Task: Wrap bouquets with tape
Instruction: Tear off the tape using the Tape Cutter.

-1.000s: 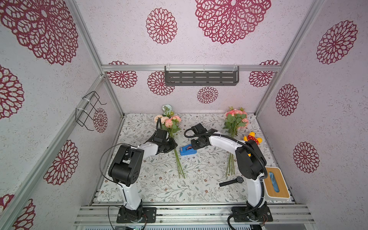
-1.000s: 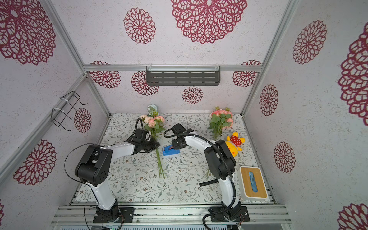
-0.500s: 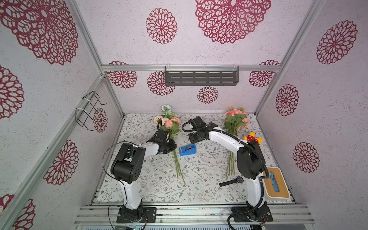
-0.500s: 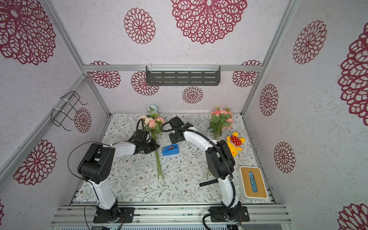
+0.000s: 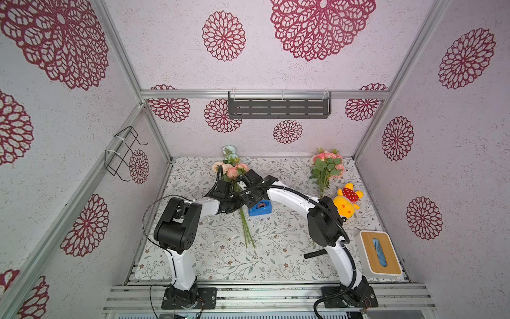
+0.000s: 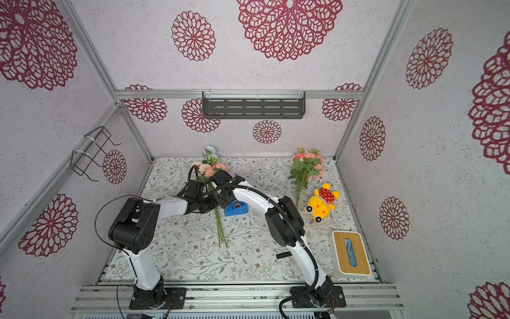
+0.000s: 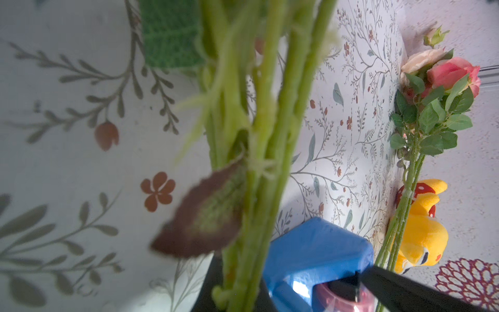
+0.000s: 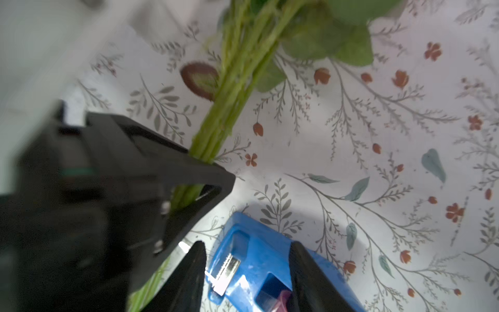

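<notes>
While the left gripper (image 8: 194, 189) is clamped on the stems of the first bouquet (image 5: 246, 226), whose cut ends lie nearest you on the table (image 5: 220, 256), hold that arm fixed. Just beyond, the tape dispenser (image 5: 260, 209) sits close beside the stems. The right gripper (image 8: 247, 244) hangs over it with its jaws partly apart, holding nothing. Lower it to the cutter (image 8: 226, 267), pinch only the tape end, and draw it across the stems without dragging the dispenser. The second bouquet (image 5: 326, 169) lies off to the right, near the plush toy (image 5: 346, 203).
</notes>
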